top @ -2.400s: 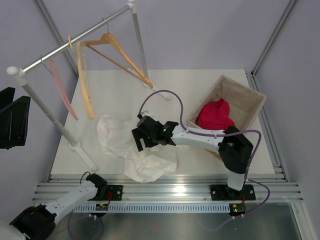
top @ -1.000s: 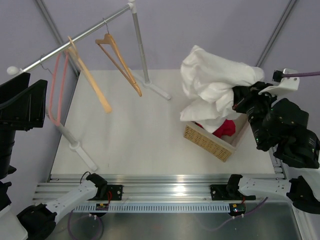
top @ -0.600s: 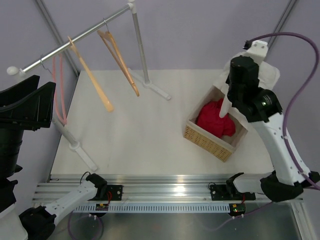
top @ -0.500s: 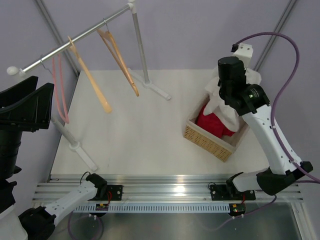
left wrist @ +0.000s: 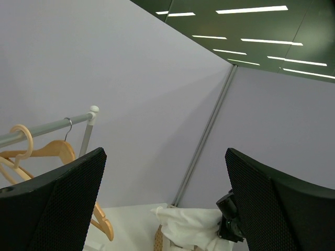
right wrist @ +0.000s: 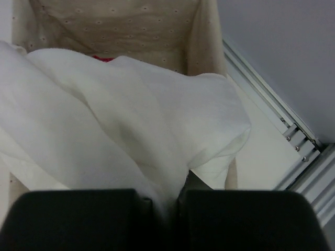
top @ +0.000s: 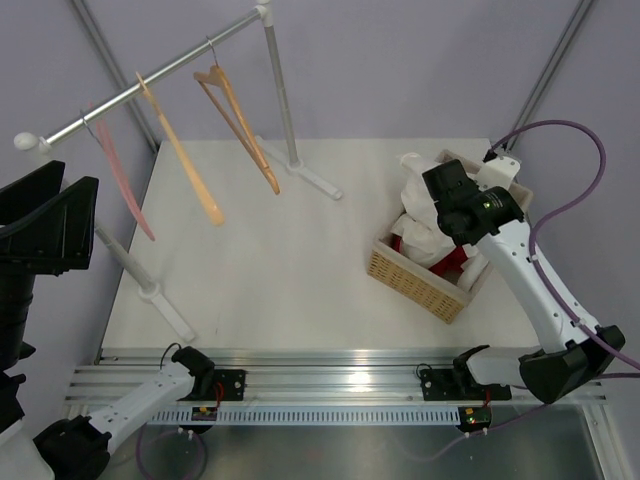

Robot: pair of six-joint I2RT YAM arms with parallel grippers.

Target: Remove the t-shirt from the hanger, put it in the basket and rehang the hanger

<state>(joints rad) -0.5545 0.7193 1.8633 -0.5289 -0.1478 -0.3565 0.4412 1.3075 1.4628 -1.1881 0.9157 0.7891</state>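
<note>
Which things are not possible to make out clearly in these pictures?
- Top view: the right pincer is hidden under its own arm.
- Top and right wrist views: the red cloth is mostly covered by the white cotton t-shirt inside the woven wicker basket.
- All views: the t-shirt's print is lost in folds.

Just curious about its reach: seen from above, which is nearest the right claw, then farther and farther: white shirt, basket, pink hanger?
From the right gripper:
1. Shirt, pinched in it.
2. Basket, just below.
3. Pink hanger, hanging far left.
</note>
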